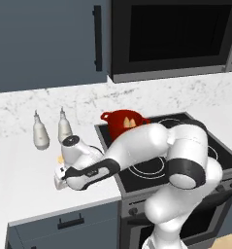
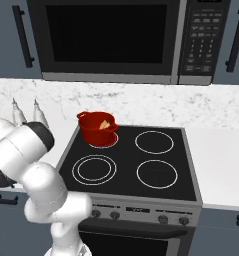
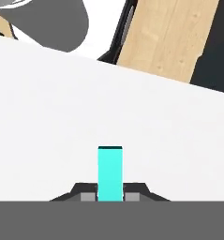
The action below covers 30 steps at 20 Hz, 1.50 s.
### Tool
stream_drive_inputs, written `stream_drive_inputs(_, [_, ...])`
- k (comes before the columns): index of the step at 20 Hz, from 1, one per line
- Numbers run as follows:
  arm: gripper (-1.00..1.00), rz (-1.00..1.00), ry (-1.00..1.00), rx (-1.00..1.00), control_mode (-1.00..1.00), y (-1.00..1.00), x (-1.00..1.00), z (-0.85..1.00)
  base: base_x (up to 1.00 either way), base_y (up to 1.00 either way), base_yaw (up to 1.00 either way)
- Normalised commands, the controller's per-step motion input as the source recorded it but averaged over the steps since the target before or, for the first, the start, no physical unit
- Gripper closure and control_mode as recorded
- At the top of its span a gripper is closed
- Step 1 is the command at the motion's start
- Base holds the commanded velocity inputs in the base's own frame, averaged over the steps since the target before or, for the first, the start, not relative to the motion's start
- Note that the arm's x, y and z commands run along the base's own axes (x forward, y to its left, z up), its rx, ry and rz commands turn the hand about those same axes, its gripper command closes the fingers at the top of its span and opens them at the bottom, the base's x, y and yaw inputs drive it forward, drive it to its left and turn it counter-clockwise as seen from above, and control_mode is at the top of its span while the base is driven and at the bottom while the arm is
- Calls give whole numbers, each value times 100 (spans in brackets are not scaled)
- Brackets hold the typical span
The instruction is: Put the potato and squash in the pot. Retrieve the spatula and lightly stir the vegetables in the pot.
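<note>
Gripping one spatula [image 3: 110,172] by its teal handle, the gripper [image 3: 110,196] is clenched on it low over the white counter [image 3: 85,122], the handle end pointing toward 12 o'clock in the hand view. From the left base view the gripper [image 1: 60,176] sits at the counter's front edge, at about 8 o'clock from one red pot [image 1: 123,123]. Two pale bottles [image 1: 41,131] stand behind it near the wall. Farther back, the pot rests on the stove's [image 2: 156,165] rear left burner, one of four, with tan vegetable pieces [image 2: 106,125] inside; their count cannot be told.
</note>
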Motion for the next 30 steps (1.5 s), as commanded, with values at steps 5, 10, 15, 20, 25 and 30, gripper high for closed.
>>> stream_drive_inputs(5, [100,-3,-4,30,-100,-42,-57,100,0,0,0])
stream_drive_inputs(10, [100,-14,-2,29,-100,-34,-21,100,0,0,0])
stream_drive_inputs(15, [100,-29,-1,20,-100,-5,-24,98,0,0,0])
stream_drive_inputs(20, [100,-40,17,40,-100,-9,-27,82,0,0,0])
stream_drive_inputs(25, [100,-37,33,54,-100,-43,-24,55,0,0,0])
stream_drive_inputs(30, [100,-28,34,61,-100,-78,-19,29,0,0,0])
